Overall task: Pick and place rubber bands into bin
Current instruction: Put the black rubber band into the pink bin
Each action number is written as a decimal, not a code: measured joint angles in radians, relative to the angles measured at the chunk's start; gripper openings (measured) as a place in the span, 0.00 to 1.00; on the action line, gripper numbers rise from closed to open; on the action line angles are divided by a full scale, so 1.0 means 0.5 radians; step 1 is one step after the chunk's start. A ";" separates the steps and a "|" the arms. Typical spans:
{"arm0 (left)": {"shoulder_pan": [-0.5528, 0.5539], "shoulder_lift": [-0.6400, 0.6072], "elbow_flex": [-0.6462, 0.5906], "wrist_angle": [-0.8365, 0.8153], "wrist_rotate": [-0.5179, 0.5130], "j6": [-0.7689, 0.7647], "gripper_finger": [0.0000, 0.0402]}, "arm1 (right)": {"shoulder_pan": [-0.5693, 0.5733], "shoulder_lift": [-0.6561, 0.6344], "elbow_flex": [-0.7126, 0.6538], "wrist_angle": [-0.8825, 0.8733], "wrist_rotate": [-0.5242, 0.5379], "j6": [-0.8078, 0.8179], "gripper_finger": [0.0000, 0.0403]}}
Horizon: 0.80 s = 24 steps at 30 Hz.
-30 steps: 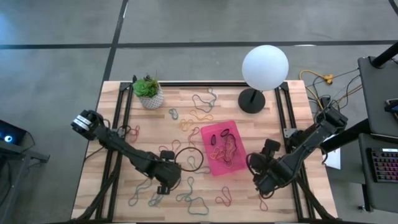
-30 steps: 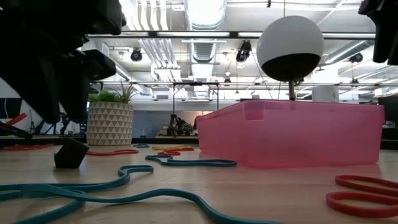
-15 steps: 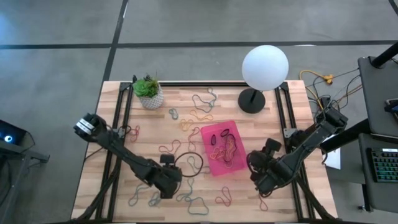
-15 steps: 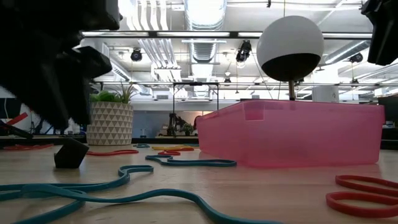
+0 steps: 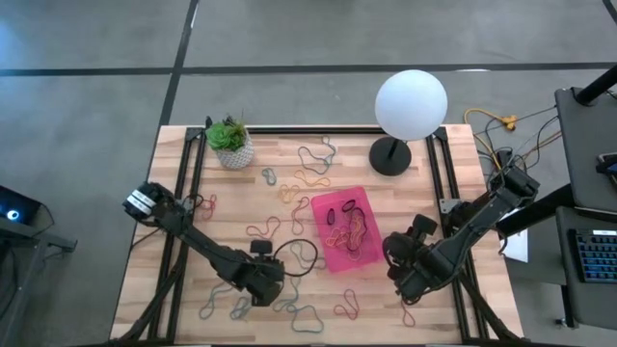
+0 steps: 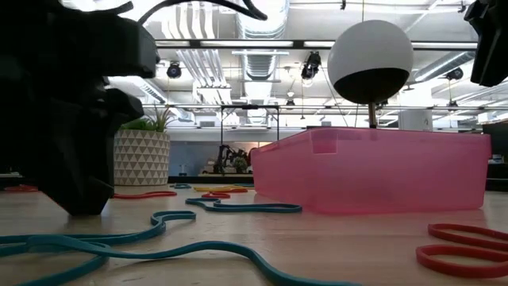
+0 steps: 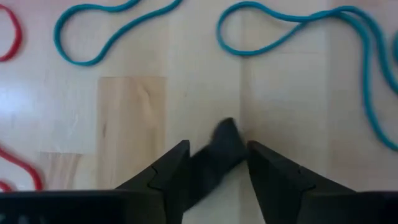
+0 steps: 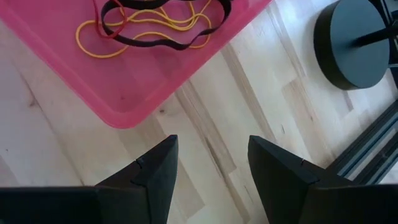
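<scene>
while the teal band [image 7: 292, 25] lies loose on the wood just ahead of your left gripper [image 7: 214, 163], its loop runs crosswise to the fingers, which stand spread over bare table with something dark between them that you cannot make out. more rubber bands [image 5: 299, 183] are scattered toward the far side, and the bin [image 5: 345, 229] sits to the right, nearer your right gripper [image 8: 208, 165], which waits spread just beside its near corner. the table [image 5: 443, 318] is pale wood.
</scene>
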<state>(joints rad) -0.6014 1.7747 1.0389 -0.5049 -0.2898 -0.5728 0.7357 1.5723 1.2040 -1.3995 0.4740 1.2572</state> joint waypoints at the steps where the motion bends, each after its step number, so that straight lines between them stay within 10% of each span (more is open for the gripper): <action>1: 0.004 0.005 0.000 0.002 -0.002 0.000 0.32 | 0.000 0.000 -0.005 0.000 0.000 0.000 0.45; 9: 0.078 -0.002 -0.005 -0.020 -0.002 0.006 0.03 | 0.000 0.000 -0.023 -0.001 -0.005 -0.001 0.45; 19: 0.434 -0.377 0.159 0.123 -0.122 0.708 0.00 | 0.000 0.000 -0.050 -0.006 0.046 -0.012 0.45; 24: 0.794 -0.433 0.150 0.903 0.381 1.062 0.00 | -0.002 0.000 -0.081 -0.007 0.047 -0.006 0.45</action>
<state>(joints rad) -0.2046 1.5581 1.1138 -0.0535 -0.0993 -0.0419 0.7349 1.5720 1.1636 -1.4029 0.4976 1.2542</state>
